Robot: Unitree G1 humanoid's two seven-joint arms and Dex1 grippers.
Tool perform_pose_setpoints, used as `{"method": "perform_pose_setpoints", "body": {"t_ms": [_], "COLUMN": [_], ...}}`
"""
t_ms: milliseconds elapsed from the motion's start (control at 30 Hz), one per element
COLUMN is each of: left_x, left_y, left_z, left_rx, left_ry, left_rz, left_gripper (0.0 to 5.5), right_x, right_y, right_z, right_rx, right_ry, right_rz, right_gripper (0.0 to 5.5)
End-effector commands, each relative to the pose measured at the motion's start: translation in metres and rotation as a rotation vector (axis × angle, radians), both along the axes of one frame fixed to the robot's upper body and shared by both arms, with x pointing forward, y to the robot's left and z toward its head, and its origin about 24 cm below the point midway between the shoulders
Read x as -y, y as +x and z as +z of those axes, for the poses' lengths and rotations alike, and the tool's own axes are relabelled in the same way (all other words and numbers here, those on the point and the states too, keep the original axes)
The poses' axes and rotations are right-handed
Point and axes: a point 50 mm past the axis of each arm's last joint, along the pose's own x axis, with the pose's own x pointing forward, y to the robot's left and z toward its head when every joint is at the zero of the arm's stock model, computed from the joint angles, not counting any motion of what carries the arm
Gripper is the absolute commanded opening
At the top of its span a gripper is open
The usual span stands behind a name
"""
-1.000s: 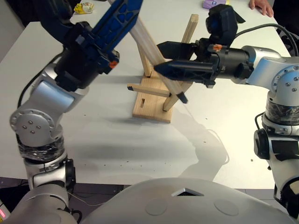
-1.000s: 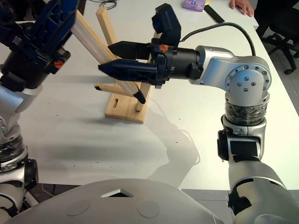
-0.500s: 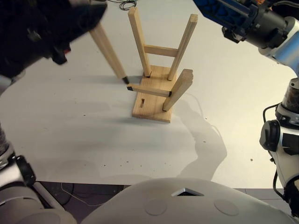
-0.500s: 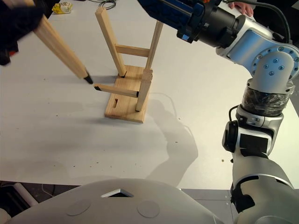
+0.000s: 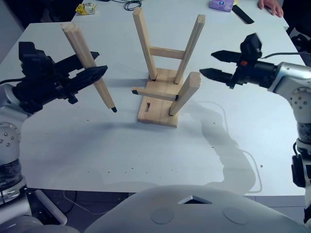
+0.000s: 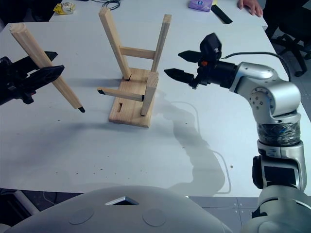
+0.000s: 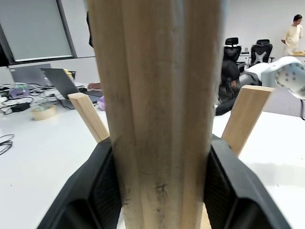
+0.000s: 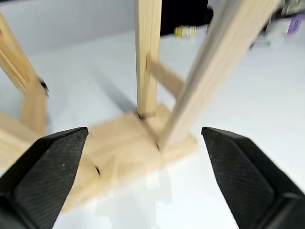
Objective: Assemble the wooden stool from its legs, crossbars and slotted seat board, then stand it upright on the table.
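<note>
Both arms have swung out from over the seat board [image 5: 158, 112]: the left gripper [image 5: 101, 63] has carried the loose leg [image 5: 103, 90] off to the board's left, away from the free crossbar end it was near half a second ago, and the right gripper [image 5: 208, 63] has come down to the board's right. The left gripper's fingers are clamped around the loose leg's middle. That leg hangs tilted above the table [image 5: 146, 155], its dark tip lowest and pointing toward the board but well apart from it. The right gripper's fingers are spread with nothing between them, level with the top of the near leg [image 5: 184, 94] and just beside it, not touching. The seat board lies flat on the table. Two legs [image 5: 145, 41] [image 5: 190, 46] stand in its far end, joined by a crossbar [image 5: 166, 52]. The near leg stands at the board's right edge, and a second crossbar [image 5: 154, 93] runs from it across the board to a dark-tipped free end on the left. One slot [image 5: 147, 104] on the board's near left is unfilled.
</note>
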Motion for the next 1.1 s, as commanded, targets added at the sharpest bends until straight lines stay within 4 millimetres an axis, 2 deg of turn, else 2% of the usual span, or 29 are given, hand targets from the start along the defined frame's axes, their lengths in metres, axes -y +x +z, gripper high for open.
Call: {"method": "perform_pose_setpoints", "body": {"t_ms": [33, 133, 167, 233, 333, 400, 500, 533, 633, 733, 833, 1100], "left_x": [0.006, 0.01, 0.009, 0.002, -0.004, 0.003, 0.019, 0.026, 0.058, 0.079, 0.093, 0.114], "left_y": [-0.004, -0.009, -0.009, -0.011, -0.016, -0.018, -0.02, -0.021, -0.017, -0.013, -0.008, -0.012], "left_z": [0.005, 0.016, 0.023, 0.049, 0.096, 0.118, 0.135, 0.135, 0.115, 0.094, 0.08, 0.071], "left_rx": [0.068, 0.114, 0.146, 0.255, 0.455, 0.572, 0.662, 0.662, 0.567, 0.443, 0.375, 0.339], "left_ry": [-0.156, -0.223, -0.222, -0.256, -0.329, -0.352, -0.444, -0.479, -0.505, -0.567, -0.584, -0.579], "left_rz": [0.039, 0.057, 0.065, 0.105, 0.149, 0.189, 0.261, 0.275, 0.307, 0.333, 0.377, 0.362], "left_gripper": [2.05, 2.05, 2.05, 2.05, 2.05, 2.05, 2.05, 2.05, 2.05, 2.05, 2.05, 2.05], "right_x": [-0.001, 0.01, 0.014, 0.011, -0.007, -0.024, -0.051, -0.062, -0.095, -0.112, -0.123, -0.126], "right_y": [-0.013, -0.003, 0.005, 0.019, 0.022, 0.02, 0.015, 0.012, 0.001, -0.009, -0.015, -0.006], "right_z": [-0.02, -0.013, -0.005, 0.024, 0.067, 0.089, 0.102, 0.101, 0.091, 0.083, 0.075, 0.067], "right_rx": [-0.032, 0.02, 0.05, 0.093, 0.154, 0.209, 0.26, 0.268, 0.288, 0.292, 0.289, 0.301], "right_ry": [-0.09, -0.104, -0.079, 0.083, 0.291, 0.362, 0.361, 0.343, 0.274, 0.243, 0.212, 0.165], "right_rz": [0.072, 0.022, -0.028, -0.07, -0.031, -0.009, 0.02, 0.033, 0.061, 0.08, 0.082, -0.018], "right_gripper": [4.4, 4.4, 4.4, 4.4, 4.4, 4.4, 4.4, 4.4, 4.4, 4.4, 4.4, 4.4]}}
